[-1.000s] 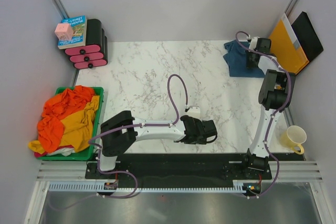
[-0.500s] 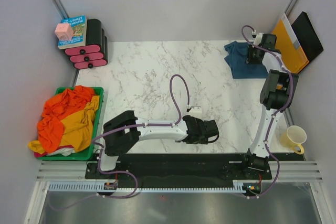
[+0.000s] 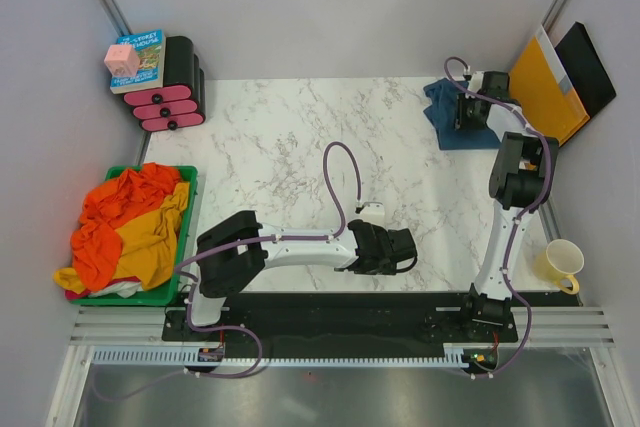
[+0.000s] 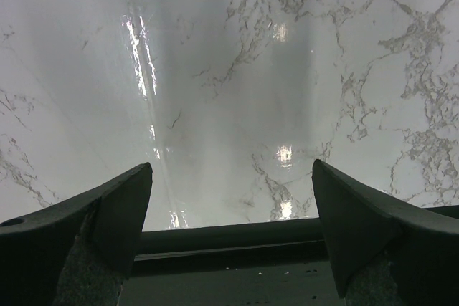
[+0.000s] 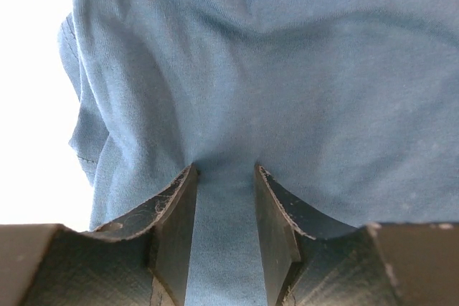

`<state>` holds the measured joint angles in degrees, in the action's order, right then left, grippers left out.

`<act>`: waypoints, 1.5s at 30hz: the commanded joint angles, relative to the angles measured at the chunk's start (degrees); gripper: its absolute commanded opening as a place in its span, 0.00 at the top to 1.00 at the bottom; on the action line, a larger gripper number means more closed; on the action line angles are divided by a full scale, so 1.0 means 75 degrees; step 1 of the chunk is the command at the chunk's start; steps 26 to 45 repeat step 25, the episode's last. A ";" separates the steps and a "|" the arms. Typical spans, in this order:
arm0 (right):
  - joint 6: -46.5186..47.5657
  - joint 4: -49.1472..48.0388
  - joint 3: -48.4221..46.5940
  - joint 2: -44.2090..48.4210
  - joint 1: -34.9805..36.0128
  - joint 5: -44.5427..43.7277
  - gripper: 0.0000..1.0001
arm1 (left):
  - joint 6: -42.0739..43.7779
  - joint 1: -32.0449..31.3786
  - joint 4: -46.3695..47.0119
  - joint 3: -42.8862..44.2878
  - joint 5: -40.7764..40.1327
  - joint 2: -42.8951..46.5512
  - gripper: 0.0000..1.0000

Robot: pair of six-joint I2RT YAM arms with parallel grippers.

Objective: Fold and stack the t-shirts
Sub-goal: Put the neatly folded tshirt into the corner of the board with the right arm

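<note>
The dark teal-blue t-shirt (image 3: 445,117) lies folded at the table's far right corner and fills the right wrist view (image 5: 287,69). My right gripper (image 3: 466,113) is on top of it. Its fingers (image 5: 176,209) press into the cloth, with some of it between the partly open jaws. The orange t-shirt (image 3: 125,202) and the mustard yellow t-shirt (image 3: 150,247) are heaped in the green bin (image 3: 190,232) at the left. My left gripper (image 3: 404,248) is open and empty, low over bare marble (image 4: 229,105) near the front edge.
A yellow mug (image 3: 560,264) stands at the near right. An orange envelope (image 3: 548,82) and a black folder (image 3: 590,65) lean on the right wall behind the shirt. Black-and-pink drawers (image 3: 172,92) with a book (image 3: 148,52) and a pink cube (image 3: 122,59) stand far left.
My right gripper has moved left across the teal shirt, and the shirt has shifted and bunched slightly leftwards. The left arm has hardly moved.
</note>
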<state>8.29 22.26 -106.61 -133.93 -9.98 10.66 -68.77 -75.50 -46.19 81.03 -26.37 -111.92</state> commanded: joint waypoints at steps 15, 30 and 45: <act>-0.0440 -0.0214 0.0993 0.3522 -0.0228 0.1649 0.25 | -0.0112 -0.0140 -0.0157 -0.0362 -0.0843 0.0835 0.00; 0.1528 0.0625 0.5059 0.7461 -0.0217 0.2375 0.18 | 0.0182 -0.0291 -0.0309 -0.0890 -0.1205 0.1795 0.00; 0.1528 0.0625 0.5059 0.7461 -0.0217 0.2375 0.18 | 0.0182 -0.0291 -0.0309 -0.0890 -0.1205 0.1795 0.00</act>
